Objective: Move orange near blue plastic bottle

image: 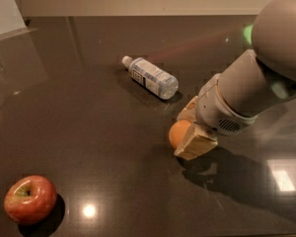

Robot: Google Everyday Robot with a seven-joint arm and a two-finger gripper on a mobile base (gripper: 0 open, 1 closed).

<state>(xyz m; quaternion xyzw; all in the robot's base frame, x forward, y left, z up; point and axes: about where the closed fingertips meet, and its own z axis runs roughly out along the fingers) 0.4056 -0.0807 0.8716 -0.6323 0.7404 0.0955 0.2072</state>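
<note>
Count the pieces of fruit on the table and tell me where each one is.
2. The orange sits right of centre, clasped in the gripper. The red apple lies at the lower left. The arm covers some table, so more could be hidden.

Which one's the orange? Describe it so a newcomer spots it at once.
On the dark table, follow the grey arm at right down to its pincer. The orange sits gripped in it, this side of the lying bottle: small, round, matte orange, unlike the shiny red apple at front left.
</note>
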